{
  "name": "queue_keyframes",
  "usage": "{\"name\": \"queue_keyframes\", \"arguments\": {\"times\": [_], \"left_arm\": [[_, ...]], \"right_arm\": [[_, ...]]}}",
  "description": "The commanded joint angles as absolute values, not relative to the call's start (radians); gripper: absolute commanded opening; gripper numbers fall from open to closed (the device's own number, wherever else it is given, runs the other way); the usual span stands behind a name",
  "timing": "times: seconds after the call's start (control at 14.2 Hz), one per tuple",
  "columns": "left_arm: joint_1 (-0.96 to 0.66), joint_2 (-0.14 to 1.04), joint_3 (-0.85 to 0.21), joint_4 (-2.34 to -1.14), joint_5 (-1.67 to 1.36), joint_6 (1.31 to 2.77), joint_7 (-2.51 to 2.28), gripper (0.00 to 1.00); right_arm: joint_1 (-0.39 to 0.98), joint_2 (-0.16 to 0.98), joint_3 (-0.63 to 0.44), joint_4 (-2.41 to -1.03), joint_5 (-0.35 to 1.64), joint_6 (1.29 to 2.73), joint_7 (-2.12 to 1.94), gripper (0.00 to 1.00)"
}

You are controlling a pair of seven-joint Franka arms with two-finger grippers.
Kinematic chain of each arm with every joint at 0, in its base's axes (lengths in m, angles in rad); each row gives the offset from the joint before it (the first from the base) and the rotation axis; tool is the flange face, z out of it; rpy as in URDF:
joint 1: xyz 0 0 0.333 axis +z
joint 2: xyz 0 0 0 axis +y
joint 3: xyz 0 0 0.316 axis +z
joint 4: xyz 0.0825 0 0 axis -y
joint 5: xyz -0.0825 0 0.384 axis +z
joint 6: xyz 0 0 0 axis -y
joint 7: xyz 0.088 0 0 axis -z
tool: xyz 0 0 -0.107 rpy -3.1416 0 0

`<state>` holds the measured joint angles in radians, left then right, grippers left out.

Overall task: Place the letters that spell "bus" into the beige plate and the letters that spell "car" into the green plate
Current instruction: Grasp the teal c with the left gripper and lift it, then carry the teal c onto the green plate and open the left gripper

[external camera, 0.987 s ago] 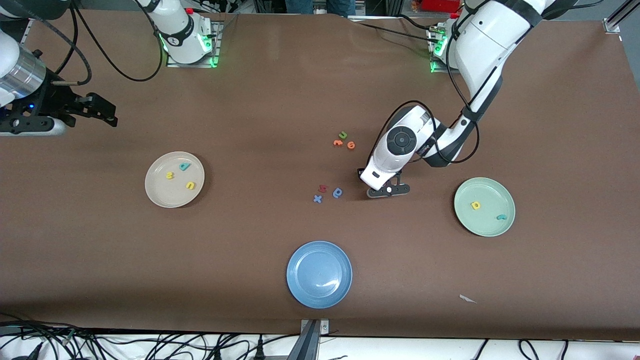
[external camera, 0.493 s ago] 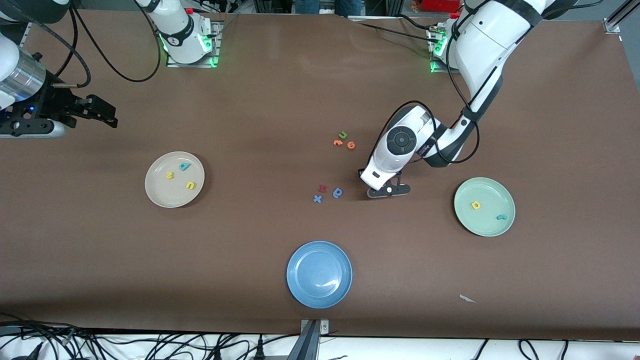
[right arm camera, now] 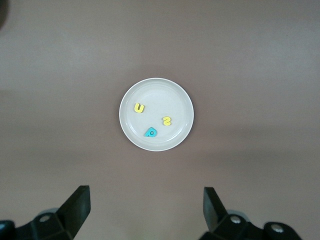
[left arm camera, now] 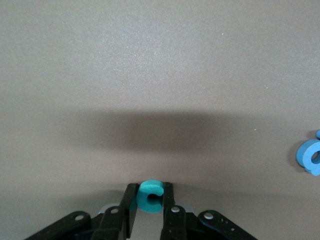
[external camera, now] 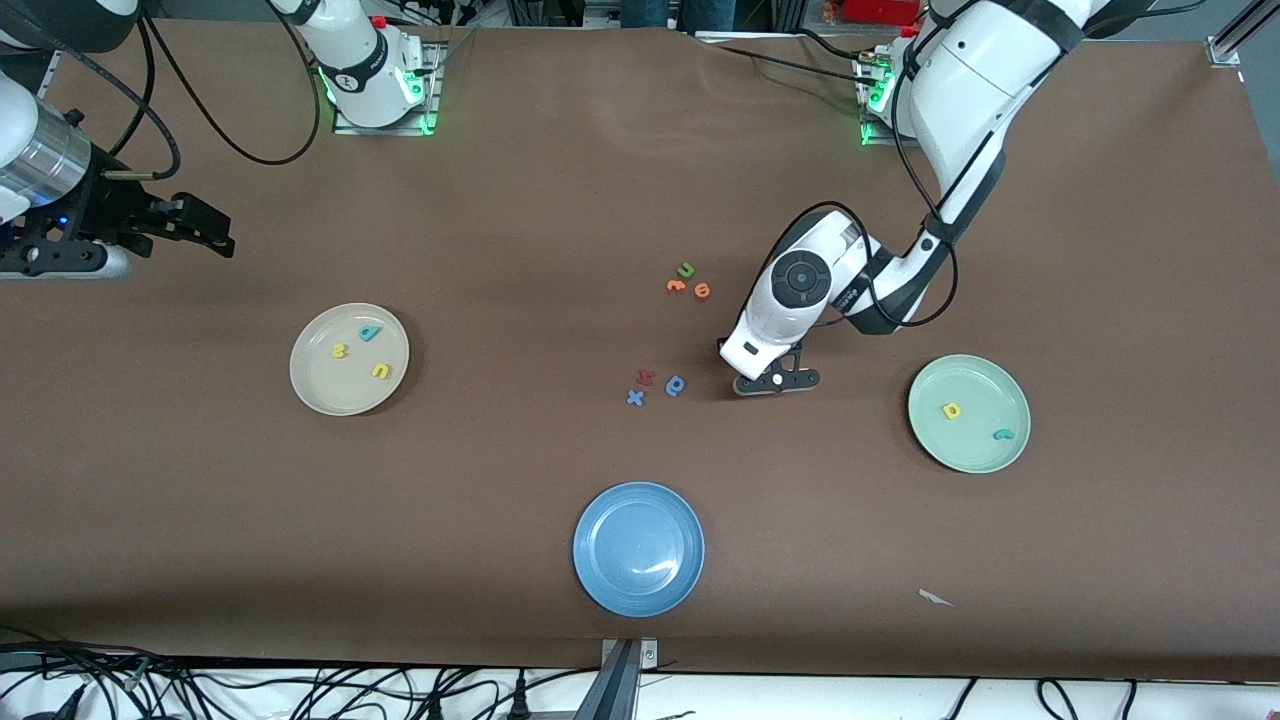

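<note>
Left end effector (left arm camera: 149,207) pinching teal "c" (left arm camera: 150,195), seemingly tabletop

Blue looped letter (external camera: 676,385) lies near left gripper (external camera: 775,381).

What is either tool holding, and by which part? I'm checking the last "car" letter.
The left tool pinches the teal "c" across its sides; the right tool is open and holds nothing.

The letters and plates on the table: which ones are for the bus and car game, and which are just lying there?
For the job:
- beige plate with teal b, yellow s, yellow u
- green plate with yellow a, teal r
- teal c, between the left gripper's fingers

Just lying about:
- blue plate
- green u
- orange letters
- red letter
- blue looped letter
- blue x
</note>
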<state>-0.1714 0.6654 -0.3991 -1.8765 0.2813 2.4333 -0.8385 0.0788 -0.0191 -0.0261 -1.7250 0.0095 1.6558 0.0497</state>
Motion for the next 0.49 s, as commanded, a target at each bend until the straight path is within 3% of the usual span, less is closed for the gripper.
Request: {"name": "queue_keyframes", "arguments": {"times": [0.0,0.42], "left_arm": [[-0.167,0.643,-0.388,-1.858,0.314,2.372,-0.839,0.12],[0.026,0.611,-0.387,-1.781,0.313,2.212,-0.516,0.09]], "right_arm": [[0.078,-0.026,-0.026,-1.733,0.031,1.663,0.060,1.00],[0.078,-0.025,-0.026,-1.733,0.029,1.663,0.060,1.00]]}}
